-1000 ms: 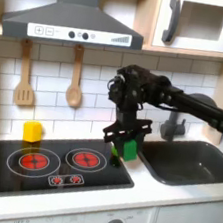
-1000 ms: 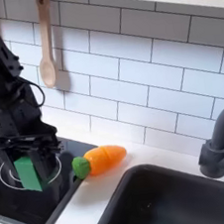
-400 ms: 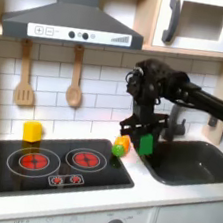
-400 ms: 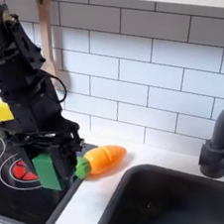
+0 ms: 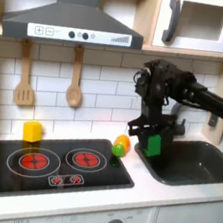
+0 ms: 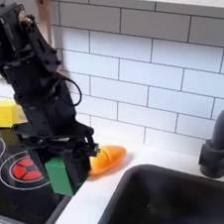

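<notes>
My gripper (image 5: 152,140) (image 6: 63,168) is shut on a green block (image 5: 153,144) (image 6: 59,176) and holds it in the air. In the first exterior view the block hangs over the left rim of the dark sink (image 5: 191,168), just right of the stove (image 5: 50,165). A toy carrot (image 5: 120,146) (image 6: 106,159) lies on the counter between stove and sink, behind and beside the block. In the second exterior view a gripper finger covers the carrot's green end.
A yellow block (image 5: 32,131) (image 6: 6,113) stands behind the stove at its far left corner. A spatula (image 5: 26,75) and a wooden spoon (image 5: 76,78) hang on the tiled wall. A grey faucet (image 6: 221,144) rises at the sink's back.
The gripper has carried the green block rightward in the first exterior view, from in front of the carrot to the sink's left rim. The carrot has stayed put.
</notes>
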Tool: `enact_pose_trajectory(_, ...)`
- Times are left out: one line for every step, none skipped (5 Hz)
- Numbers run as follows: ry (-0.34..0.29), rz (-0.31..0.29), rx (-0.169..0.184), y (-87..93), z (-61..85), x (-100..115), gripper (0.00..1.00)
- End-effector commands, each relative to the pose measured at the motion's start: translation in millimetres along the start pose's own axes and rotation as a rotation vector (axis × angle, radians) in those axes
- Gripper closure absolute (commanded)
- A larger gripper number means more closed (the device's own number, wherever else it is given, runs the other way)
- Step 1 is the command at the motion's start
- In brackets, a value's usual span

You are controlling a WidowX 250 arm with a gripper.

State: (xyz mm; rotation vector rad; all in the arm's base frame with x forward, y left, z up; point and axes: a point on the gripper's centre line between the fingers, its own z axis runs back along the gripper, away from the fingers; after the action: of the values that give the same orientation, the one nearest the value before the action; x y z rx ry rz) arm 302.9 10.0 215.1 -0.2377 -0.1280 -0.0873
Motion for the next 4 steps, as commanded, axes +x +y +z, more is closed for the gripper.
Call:
enact_pose_trajectory(0.035, -0.031, 0.012, -21.6, -9.4, -1.7, 1.00)
enact_pose_trajectory(0.045, -0.055, 0.026, -30.4, -15.5, 0.5, 1.00)
enact_pose_trajectory(0.044, -0.073, 0.081, -37.5, -20.4, 1.7, 1.00)
enact_pose_trajectory(0.059, -0.079, 0.115, -38.1, -27.8, 3.3, 1.00)
